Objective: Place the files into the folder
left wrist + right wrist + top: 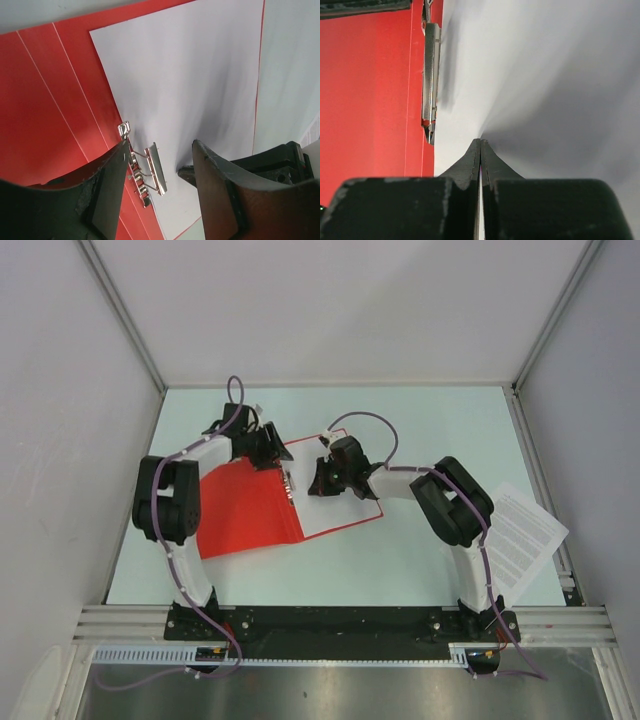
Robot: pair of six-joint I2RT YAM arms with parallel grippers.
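The red folder [245, 510] lies open on the table. One white sheet of the files [340, 512] rests on its right half. A metal clip [156, 170] on the spine stands raised. My left gripper [160, 147] is open, with one finger on each side of that clip and neither touching it. My right gripper [480, 142] is shut, its tips on the sheet [545, 75] beside the clip [430, 75]. The paper creases up toward the tips as if pinched. From above, the left gripper [268, 445] and right gripper [320, 480] face each other across the spine.
More printed sheets [520, 530] lie at the table's right edge, partly overhanging the rail. Both arms arch over the folder. Grey walls close in the table at left, right and back, and the base rail [340, 620] runs along the near edge.
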